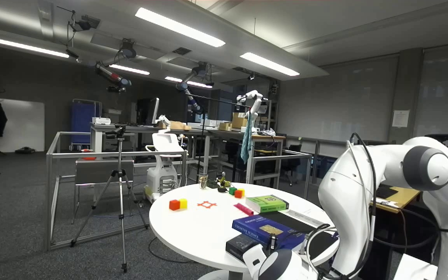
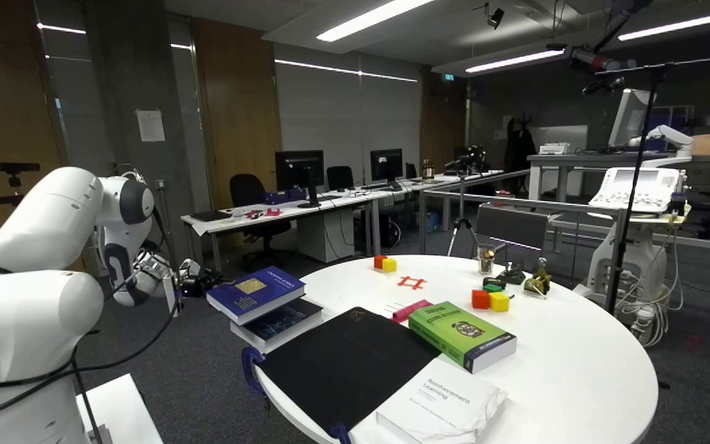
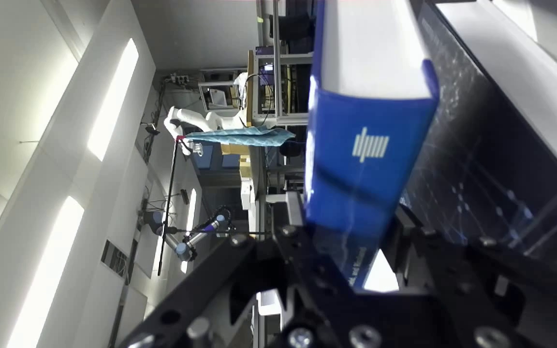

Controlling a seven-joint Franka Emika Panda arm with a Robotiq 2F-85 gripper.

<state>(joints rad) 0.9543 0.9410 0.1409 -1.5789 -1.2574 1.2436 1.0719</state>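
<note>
The gripper (image 3: pixel 348 212) has its fingers (image 3: pixel 295 208) spread to about the thickness of a blue book (image 3: pixel 368 125), one against each cover with the spine between them, so it seems to have hold of that edge. The blue book is above a dark book (image 3: pixel 496 193), turned at an angle to it; whether the two touch I cannot tell. The wrist view brings out a white barred mark on the blue spine and the pages at one end, while the gold-coloured picture on the front cover shows only in the exterior views. In an exterior view the robot arm (image 1: pixel 342 198) hides part of the near rim of the white table (image 1: pixel 193 233) and much of the gripper; the dark book lies close under the lower finger. Next to the two books a black mat (image 2: pixel 349 364) reaches the table's edge, with a blue clamp (image 2: pixel 248 369) at one corner. A green book (image 2: pixel 463 333) and a white book (image 2: pixel 441 401) titled "Reinforcement Learning" lie along its border. Farther in are a pink piece (image 2: pixel 410 310), an orange-red frame (image 1: pixel 207 204), a red cube (image 2: pixel 379 261) beside a yellow cube (image 2: pixel 389 265), and, well apart, a second red cube (image 2: pixel 481 300) and a second yellow cube (image 2: pixel 498 301) with a green block (image 2: pixel 492 288) behind them, near a clear glass (image 2: pixel 485 259).
</note>
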